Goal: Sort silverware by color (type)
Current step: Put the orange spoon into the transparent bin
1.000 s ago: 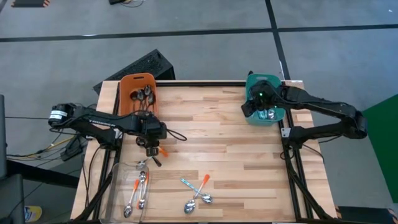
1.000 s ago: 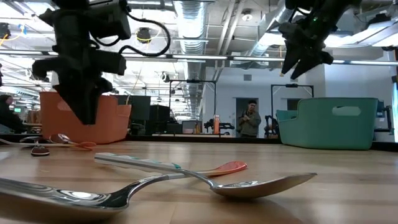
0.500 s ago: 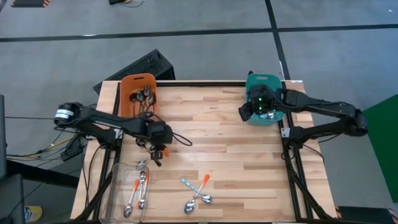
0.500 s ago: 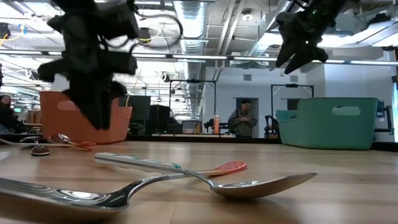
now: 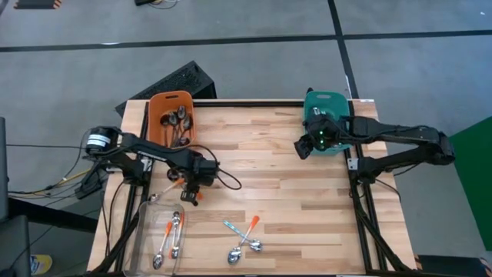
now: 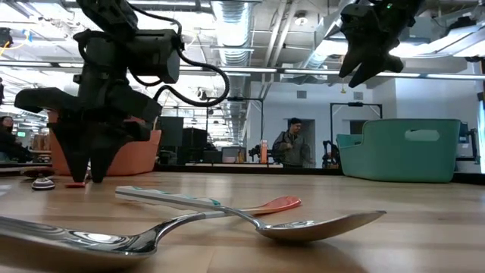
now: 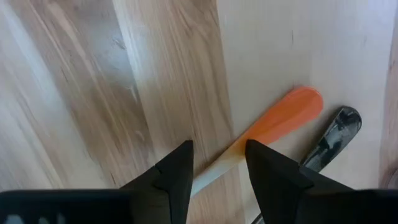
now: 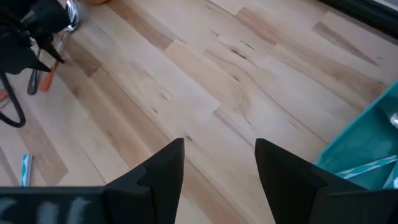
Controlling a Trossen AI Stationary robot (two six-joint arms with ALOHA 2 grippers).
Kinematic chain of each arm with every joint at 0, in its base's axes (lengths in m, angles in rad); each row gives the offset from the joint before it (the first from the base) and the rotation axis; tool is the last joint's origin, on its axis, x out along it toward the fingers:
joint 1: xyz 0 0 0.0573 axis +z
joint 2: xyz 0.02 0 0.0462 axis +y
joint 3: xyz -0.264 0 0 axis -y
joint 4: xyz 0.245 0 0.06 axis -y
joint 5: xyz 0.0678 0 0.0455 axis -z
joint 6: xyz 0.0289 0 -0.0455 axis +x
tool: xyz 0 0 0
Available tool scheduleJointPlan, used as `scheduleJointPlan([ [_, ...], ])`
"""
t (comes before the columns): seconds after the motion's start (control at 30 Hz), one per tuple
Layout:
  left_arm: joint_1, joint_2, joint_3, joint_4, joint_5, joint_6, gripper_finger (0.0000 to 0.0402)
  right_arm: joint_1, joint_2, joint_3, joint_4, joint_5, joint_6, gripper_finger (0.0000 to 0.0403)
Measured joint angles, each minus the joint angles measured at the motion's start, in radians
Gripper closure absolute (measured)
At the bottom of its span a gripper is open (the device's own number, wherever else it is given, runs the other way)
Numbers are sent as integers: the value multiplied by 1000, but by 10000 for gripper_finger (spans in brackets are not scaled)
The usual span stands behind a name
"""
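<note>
My left gripper points straight down near the table's left side, open, its fingertips just above the wood. Between its fingers passes the neck of an orange-handled spoon that lies flat on the table. I cannot tell whether a finger touches it. A black spoon handle lies beside the orange end. My right gripper hangs open and empty, high beside the teal bin. More silverware lies near the front edge: a light-blue-handled spoon and an orange-handled one.
An orange bin holding dark spoons stands at the far left. A clear tray with orange-handled spoons sits at the near left corner. People stand in the room beyond the table, seen in the low view. Bare wood spreads across the table's middle.
My left gripper has come down to the table and shifted toward the front edge, rolling about its own axis, and its fingers have opened around the orange-handled spoon. My right gripper has swung from over the teal bin a little toward the table's middle, staying high and open.
</note>
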Motion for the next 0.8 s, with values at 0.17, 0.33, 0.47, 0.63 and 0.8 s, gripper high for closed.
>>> scheduleJointPlan([
  [0.17, -5, 11, 14, 16, -7, -12, 272, 9, 0, 0, 0, 18, 1, 184],
  [0.33, 1, 17, 49, 182, -118, -80, 292, 7, 0, 0, 2, 21, 6, 184],
  [0.47, 10, 15, 133, 257, -153, -110, 305, 7, 0, 0, 16, 22, 7, 184],
  [0.63, 29, 15, 230, 169, -156, -89, 310, 7, 0, 0, 35, 22, 9, 184],
  [0.8, 59, 14, 213, 64, -145, -25, 310, 13, 0, 0, 38, 22, 10, 184],
])
